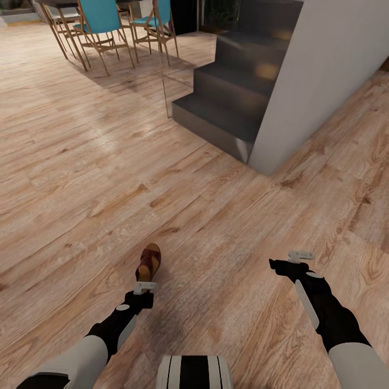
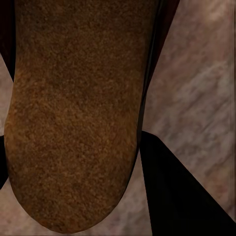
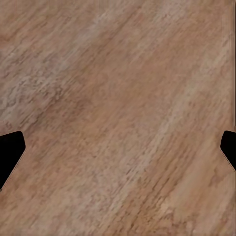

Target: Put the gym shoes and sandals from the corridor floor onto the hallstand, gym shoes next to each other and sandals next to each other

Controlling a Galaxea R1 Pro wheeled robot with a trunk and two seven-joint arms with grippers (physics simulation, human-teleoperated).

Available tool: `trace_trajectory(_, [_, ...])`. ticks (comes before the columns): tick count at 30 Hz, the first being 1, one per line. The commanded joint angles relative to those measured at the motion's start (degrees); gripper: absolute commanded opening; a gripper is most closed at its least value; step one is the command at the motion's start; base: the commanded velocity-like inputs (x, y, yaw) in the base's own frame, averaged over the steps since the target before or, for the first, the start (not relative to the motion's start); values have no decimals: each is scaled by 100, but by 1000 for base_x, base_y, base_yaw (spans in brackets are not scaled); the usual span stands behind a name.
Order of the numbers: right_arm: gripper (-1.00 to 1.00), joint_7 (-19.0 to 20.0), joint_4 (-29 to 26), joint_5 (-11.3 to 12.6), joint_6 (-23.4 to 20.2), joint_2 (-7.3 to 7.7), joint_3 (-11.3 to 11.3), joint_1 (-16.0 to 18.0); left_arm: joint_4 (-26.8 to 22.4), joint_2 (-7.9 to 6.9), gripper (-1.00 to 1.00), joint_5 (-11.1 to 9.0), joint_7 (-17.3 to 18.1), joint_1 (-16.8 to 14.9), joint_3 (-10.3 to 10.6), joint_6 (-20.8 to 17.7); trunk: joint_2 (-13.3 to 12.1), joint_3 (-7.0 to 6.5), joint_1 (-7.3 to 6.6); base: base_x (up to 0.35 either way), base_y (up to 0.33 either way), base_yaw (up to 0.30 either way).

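Head view looks down over a light brown wood-grain plank corridor floor (image 1: 108, 178), and the one task item I can pick out is a flat dark brown leather-look sandal with a matte oval footbed (image 1: 149, 261), carried clear of the boards at the end of the left gripper (image 1: 145, 287). It sticks out forward from the fingers, lengthwise, toe end away from the robot, which I take to be a carrying pose: pinched at the near end so the long body hangs free and can later be slid onto a shelf. In the left wrist view the sandal (image 2: 73, 118) sits so close to the lens that its grainy brown surface covers most of the picture, with dark finger shapes on both sides, so the jaws look clamped on it. The right gripper (image 1: 300, 256) is held out level over bare boards, carrying nothing; the right wrist view shows its black fingertips (image 3: 10, 152) far apart at the picture's edges with only floor (image 3: 118, 108) between, so it is released and spare. Ahead stand dark grey stairs (image 1: 237, 81) against a pale wall (image 1: 329, 70), and teal chairs with wooden legs (image 1: 102, 27) beyond. No rack is visible, so the robot appears to be in transit with this sandal.
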State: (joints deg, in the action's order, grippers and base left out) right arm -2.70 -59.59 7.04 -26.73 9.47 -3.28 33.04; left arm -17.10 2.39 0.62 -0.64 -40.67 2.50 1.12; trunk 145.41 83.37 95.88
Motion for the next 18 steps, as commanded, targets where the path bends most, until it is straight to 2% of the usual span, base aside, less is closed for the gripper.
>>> trace_trajectory(1, [100,-28,-9,58,-25,2,3,0,5,-2,-100,26,-1,-2,23,11,0,-19,-3,0,0,0])
trace_trajectory(18, [100,-28,-9,54,-25,2,3,0,5,-2,-100,26,-2,-2,23,11,-23,-396,-47,0,0,0])
